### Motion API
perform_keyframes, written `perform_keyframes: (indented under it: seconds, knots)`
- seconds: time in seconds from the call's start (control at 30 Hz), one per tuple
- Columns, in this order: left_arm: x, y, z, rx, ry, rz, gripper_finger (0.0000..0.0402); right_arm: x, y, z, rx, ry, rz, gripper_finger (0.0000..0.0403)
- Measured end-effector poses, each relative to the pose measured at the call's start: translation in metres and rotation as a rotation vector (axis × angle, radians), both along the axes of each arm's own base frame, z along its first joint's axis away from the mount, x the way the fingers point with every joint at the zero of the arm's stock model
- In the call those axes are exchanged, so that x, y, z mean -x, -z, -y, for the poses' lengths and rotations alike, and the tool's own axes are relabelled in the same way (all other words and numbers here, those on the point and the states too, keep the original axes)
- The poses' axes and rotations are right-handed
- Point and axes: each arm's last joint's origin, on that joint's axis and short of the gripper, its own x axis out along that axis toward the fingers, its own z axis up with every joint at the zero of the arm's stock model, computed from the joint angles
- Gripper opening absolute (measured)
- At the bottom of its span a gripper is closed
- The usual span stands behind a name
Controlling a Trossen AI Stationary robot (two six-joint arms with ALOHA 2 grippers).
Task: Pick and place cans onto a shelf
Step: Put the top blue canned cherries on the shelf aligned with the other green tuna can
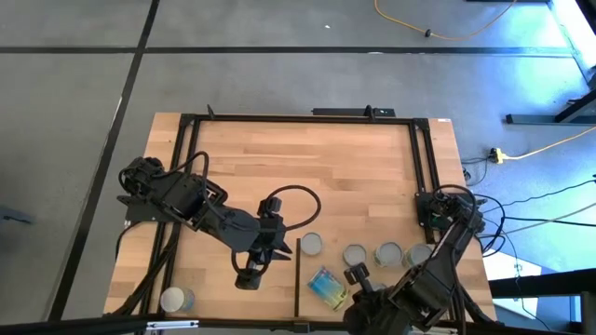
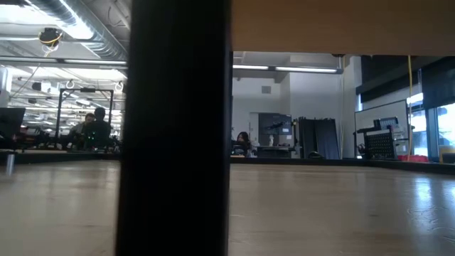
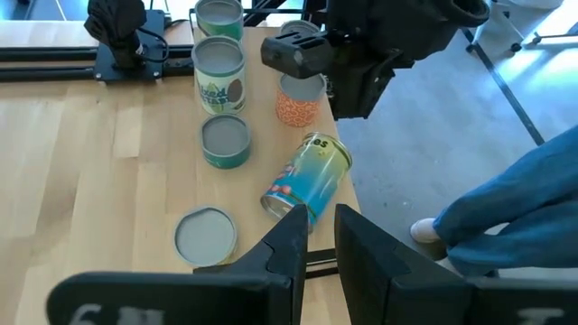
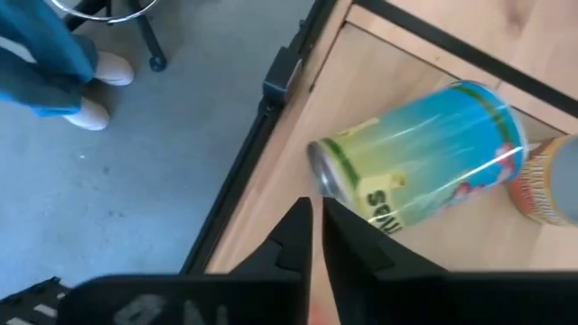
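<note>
Tipped can (image 1: 327,288), blue-and-yellow label, lies on its side near the table's front edge, right of the thin dark divider strip (image 1: 297,275) and just beside the upright cans. Right gripper (image 1: 358,275) hangs over that cluster, next to the tipped can; its wrist view shows the fingers (image 4: 298,226) nearly together with only a slit between them, nothing held. Left gripper (image 1: 248,273) sits left of the strip, fingers (image 3: 293,236) narrow too, empty, pointed toward the same can.

Step in hand, as I read it: pick the fallen can. To do it well, open wider first, since the current gap won't clear the body. Grip across the can's round body, not its ends. Come in from the floor-side edge so the red-orange can (image 3: 298,101) near its far end doesn't get knocked.

Count: seven cans in the high view, five upright right of the strip, the tipped one, and a lone one (image 1: 176,300) at front left. Possibly more hidden under the right arm; can't tell. Two arms.
</note>
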Motion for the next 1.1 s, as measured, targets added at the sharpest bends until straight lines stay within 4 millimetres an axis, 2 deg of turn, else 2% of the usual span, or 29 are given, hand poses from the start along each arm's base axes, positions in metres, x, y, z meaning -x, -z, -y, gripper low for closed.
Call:
perform_keyframes:
  seconds: [0.13, 0.33, 0.67, 0.8, 1.1]
  knots:
    - [0.000, 0.000, 0.000, 0.000, 0.000, 0.000, 0.0051, 0.000, 0.000, 0.000, 0.008, 0.004, 0.008, 0.0053]
    - [0.000, 0.000, 0.000, 0.000, 0.000, 0.000, 0.0051, 0.004, 0.001, -0.005, 0.107, -0.092, 0.068, 0.0070]
    - [0.000, 0.000, 0.000, 0.000, 0.000, 0.000, 0.0051, 0.006, 0.031, -0.028, 0.384, -0.178, 0.155, 0.0074]
    - [0.000, 0.000, 0.000, 0.001, -0.001, -0.001, 0.0051, 0.005, 0.040, -0.030, 0.421, -0.177, 0.132, 0.0074]
    - [0.000, 0.000, 0.000, 0.002, -0.002, -0.001, 0.0051, 0.002, 0.042, -0.029, 0.492, -0.148, 0.180, 0.0074]
